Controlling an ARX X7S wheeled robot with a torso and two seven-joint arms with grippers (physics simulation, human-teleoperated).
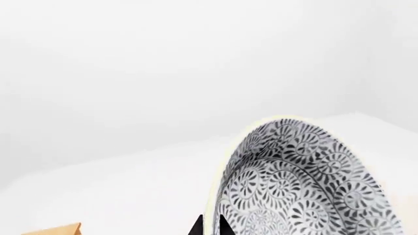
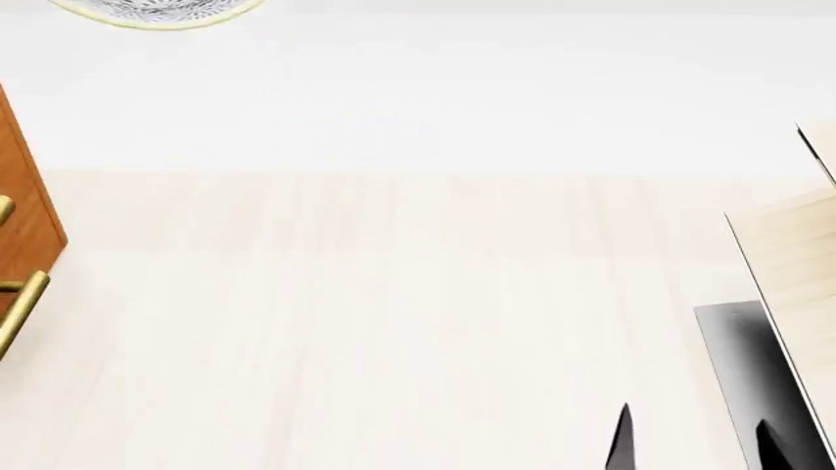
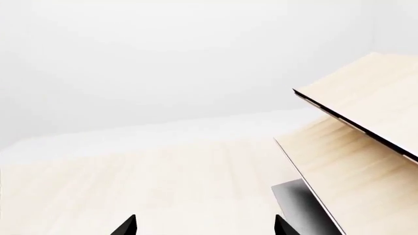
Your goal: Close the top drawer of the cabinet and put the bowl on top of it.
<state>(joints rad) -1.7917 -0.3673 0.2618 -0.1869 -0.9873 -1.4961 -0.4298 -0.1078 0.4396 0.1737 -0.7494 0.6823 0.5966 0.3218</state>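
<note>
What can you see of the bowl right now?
The bowl is white, with a fine grey-blue floral pattern covering its inside and a pale rim. In the left wrist view it fills the lower corner, tipped on edge, its rim between the left tool's fingertips. In the head view only a sliver of it shows at the top edge. Its outside is hidden.

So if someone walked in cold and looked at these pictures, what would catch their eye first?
Most likely the bowl, its dense grey-blue floral pattern filling the left wrist view, with the left gripper closed on its rim. In the head view, the orange-brown cabinet with its brass handles stands out at the left edge against the pale floor. The light-wood shelf slants in large beside the open right gripper.
</note>
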